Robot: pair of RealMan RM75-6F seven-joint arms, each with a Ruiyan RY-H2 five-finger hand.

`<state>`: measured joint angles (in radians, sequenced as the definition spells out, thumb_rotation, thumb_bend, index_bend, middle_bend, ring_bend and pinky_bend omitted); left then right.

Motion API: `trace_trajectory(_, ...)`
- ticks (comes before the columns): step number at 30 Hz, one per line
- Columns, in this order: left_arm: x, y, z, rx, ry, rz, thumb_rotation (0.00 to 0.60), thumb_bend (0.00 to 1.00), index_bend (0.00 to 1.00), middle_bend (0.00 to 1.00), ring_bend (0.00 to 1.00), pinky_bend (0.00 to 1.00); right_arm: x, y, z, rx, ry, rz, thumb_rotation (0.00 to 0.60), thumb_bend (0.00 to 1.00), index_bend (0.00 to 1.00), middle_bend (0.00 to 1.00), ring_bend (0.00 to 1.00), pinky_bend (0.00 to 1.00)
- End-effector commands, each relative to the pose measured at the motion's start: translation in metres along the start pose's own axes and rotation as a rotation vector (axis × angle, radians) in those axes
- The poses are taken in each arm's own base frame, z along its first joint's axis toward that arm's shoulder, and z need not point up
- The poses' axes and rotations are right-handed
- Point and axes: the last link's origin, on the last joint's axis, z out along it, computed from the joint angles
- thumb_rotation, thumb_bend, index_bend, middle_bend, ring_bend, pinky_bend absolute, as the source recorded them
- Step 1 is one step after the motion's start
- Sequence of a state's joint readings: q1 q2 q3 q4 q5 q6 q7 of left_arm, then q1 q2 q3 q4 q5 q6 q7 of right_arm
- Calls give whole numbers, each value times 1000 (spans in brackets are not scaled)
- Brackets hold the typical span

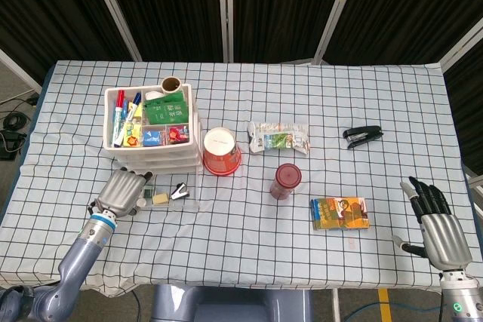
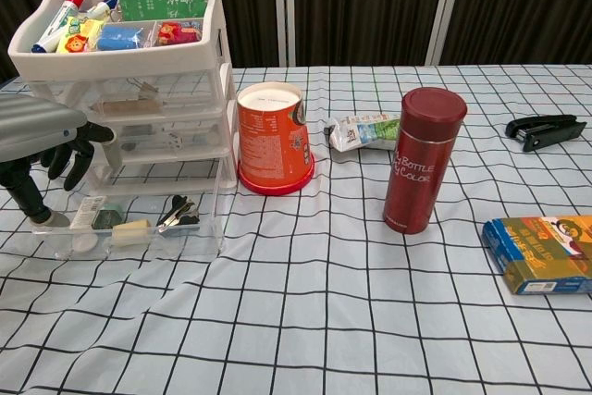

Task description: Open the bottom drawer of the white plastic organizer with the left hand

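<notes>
1. Left hand (image 1: 122, 191): at about 8 to 9 o'clock on the table, fingers apart and curved downward over the left end of the pulled-out drawer; nothing is gripped. In the chest view its dark fingertips (image 2: 78, 150) hang above the drawer's left part, the thumb reaching down beside the drawer's left wall.
2. Right hand (image 1: 436, 220): at about 4 o'clock by the table edge, fingers spread, holding nothing.
3. White plastic organizer (image 2: 129, 71): at about 10 o'clock; open top tray filled with markers and a green packet.
4. Bottom drawer (image 2: 139, 227): clear, drawn out toward the robot at 6 o'clock of the organizer, resting on the cloth. It holds small items, among them a black clip and a pale block. It lies directly beneath and just right of the left hand.
5. Orange paper cup (image 1: 220, 150): upside down, just beside the organizer at its 3 o'clock, near the drawer's right corner.
6. Red bottle (image 2: 422, 160): upright, near the table's centre.
7. Snack packet (image 1: 278, 137): flat, at 12 o'clock of the bottle.
8. Black stapler (image 1: 362, 136): at about 2 o'clock on the table.
9. Colourful box (image 1: 339, 213): flat, at about 4 o'clock, between the bottle and the right hand.
</notes>
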<state>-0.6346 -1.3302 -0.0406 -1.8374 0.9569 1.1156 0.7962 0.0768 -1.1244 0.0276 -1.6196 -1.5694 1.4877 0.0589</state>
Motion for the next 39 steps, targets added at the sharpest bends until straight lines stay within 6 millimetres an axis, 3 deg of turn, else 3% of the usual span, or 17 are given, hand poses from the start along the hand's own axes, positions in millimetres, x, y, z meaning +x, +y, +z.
trace_trajectory(1, 2, 6, 5, -12, 2, 12, 600, 176, 337, 729, 673, 592, 1, 1, 0, -2, 2, 5, 600, 29, 0, 0, 0, 0)
trace_trajectory(4, 4, 13, 8, -28, 10, 39, 600, 176, 370, 857, 786, 696, 3, 2, 0, -3, 4, 12, 600, 30, 0, 0, 0, 0)
trace_trajectory(10, 2, 25, 14, -42, 16, 76, 600, 222, 427, 959, 876, 788, 4, 3, 1, -5, 0, 16, 600, 29, 0, 0, 0, 0)
trace_trajectory(15, 0, 31, 19, -29, -8, 89, 600, 234, 451, 966, 886, 794, 5, 3, 1, -7, 4, 20, 600, 30, 0, 0, 0, 0)
trace_trajectory(21, -1, 35, 25, 33, -61, 16, 600, 356, 413, 969, 888, 808, 6, 4, 1, -8, 2, 24, 600, 29, 0, 0, 0, 0)
trace_trajectory(26, 3, 47, 31, 93, -123, -145, 600, 357, 409, 982, 899, 814, 7, 4, 1, -7, 4, 29, 600, 30, 0, 0, 0, 0)
trace_trajectory(39, 5, 67, 40, 145, -73, -143, 600, 367, 473, 1000, 990, 903, 9, 5, 1, -2, 13, 42, 600, 30, 0, 0, 0, 0)
